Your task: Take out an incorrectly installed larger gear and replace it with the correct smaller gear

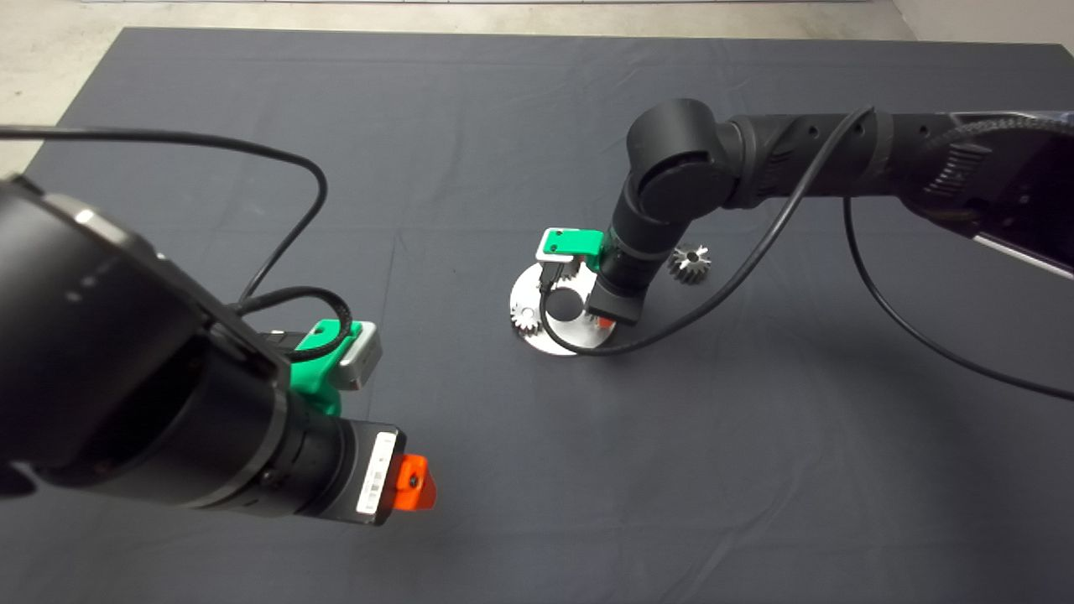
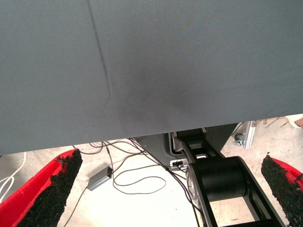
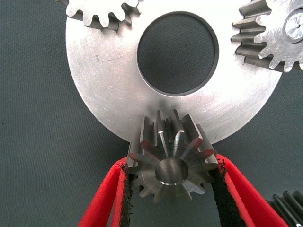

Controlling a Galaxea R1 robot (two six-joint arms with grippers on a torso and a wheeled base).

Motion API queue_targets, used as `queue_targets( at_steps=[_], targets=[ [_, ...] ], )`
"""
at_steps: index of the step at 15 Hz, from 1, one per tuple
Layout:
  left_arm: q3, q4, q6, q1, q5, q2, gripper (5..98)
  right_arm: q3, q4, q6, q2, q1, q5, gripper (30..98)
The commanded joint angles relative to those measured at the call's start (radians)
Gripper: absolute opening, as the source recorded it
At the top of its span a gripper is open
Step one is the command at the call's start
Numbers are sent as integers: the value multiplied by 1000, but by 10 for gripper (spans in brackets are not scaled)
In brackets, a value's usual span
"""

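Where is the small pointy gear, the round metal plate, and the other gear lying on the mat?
smaller gear (image 3: 173, 163), right wrist view, on its flat hub face.
round metal plate (image 3: 109, 80), right wrist view, on bare metal beside the hole.
larger gear (image 1: 690, 263), head view, on its top.

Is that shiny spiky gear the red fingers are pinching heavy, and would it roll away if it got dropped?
The smaller gear, pinched by the right gripper, looks like solid metal, so it is probably heavy for its size and stiff. Its smooth shiny teeth may be slippery, though the black pads should help. Dropped on edge it might roll a little; on its flat face it would likely stay put.
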Motion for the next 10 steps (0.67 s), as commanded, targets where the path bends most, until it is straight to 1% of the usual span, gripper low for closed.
queue_targets(
  at_steps=[1, 6, 10],
  targets=[
    [14, -13, 1, -15, -1, 4, 976, 8, -29, 5, -5, 19, -131, 383],
    [14, -13, 1, -15, -1, 4, 976, 5, -27, 5, -7, 19, -131, 379],
    [15, -13, 1, -15, -1, 4, 976, 0, -6, 5, -8, 19, -131, 379]
  ],
)
